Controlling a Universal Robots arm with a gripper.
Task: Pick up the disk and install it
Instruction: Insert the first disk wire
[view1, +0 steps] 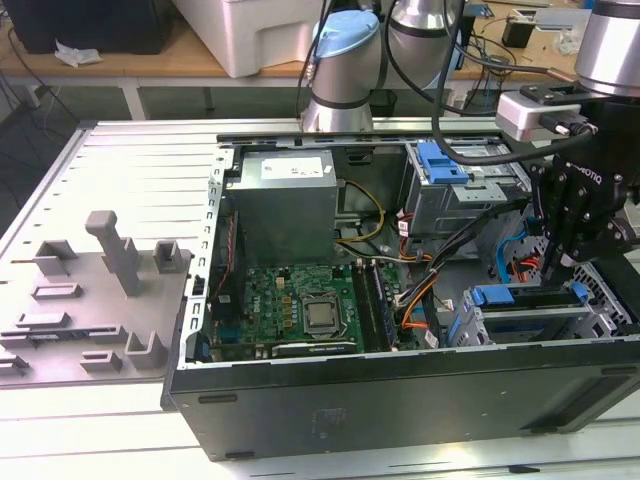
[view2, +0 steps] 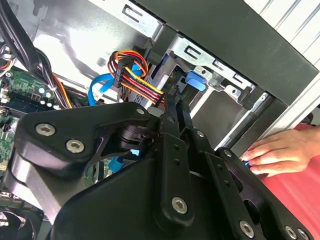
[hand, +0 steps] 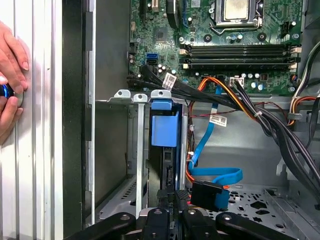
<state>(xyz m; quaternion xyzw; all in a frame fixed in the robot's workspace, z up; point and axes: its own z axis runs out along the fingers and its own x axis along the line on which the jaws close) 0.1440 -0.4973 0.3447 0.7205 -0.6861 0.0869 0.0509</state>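
Note:
The disk (hand: 164, 127) stands on edge in a slot of the metal drive cage (hand: 122, 150), its blue plastic frame and tab facing the motherboard. In the exterior view the disk (view1: 530, 322) lies in the cage at the open computer case's front right corner. My gripper (view1: 553, 268) hangs just above that cage. In both wrist views the black fingers (view2: 176, 102) lie close together with a small gap, and the gripper (hand: 175, 196) points along the disk's dark end edge. Whether the tips touch the disk is hidden.
Orange, black and blue cables (hand: 220, 150) run beside the cage. The motherboard (view1: 300, 305) and power supply (view1: 285, 205) fill the case's middle and back. A person's hand (hand: 10, 65) rests on a blue button outside the case wall. A grey fixture plate (view1: 90, 300) lies at the exterior view's left.

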